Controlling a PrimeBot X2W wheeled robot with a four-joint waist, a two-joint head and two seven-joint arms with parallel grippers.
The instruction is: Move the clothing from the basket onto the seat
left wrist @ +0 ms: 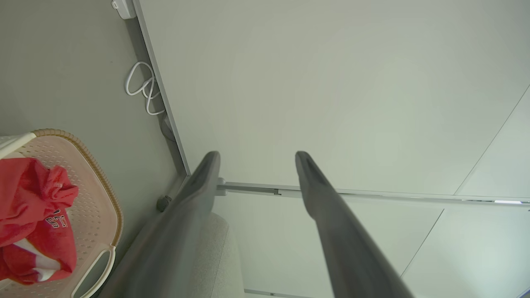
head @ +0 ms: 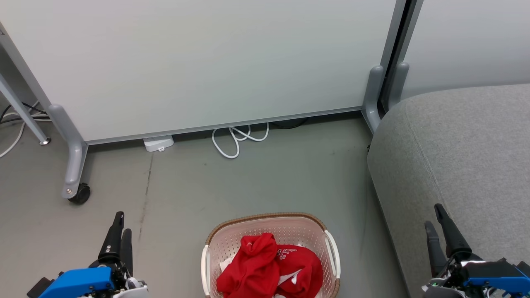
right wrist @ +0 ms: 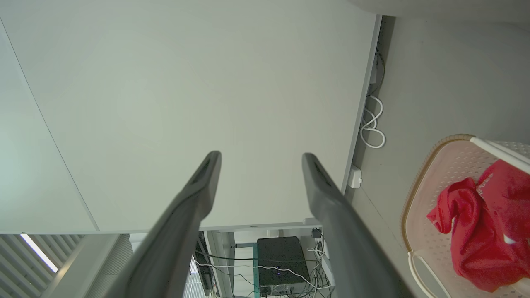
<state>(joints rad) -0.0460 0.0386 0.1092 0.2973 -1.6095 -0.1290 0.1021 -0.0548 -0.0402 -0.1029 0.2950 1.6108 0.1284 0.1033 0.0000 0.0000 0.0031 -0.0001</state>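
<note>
Hovering released, empty: left claw (head: 123,222), right claw (head: 432,215). Red fabric clothing (head: 265,269) all in cream perforated basket (head: 265,216) between them; none on grey upholstered seat (head: 463,145) beyond right claw.

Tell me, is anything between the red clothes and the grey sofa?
Nothing visible blocks them. The red clothes lie in the basket; only its wall and bare floor lie before the sofa.
</note>
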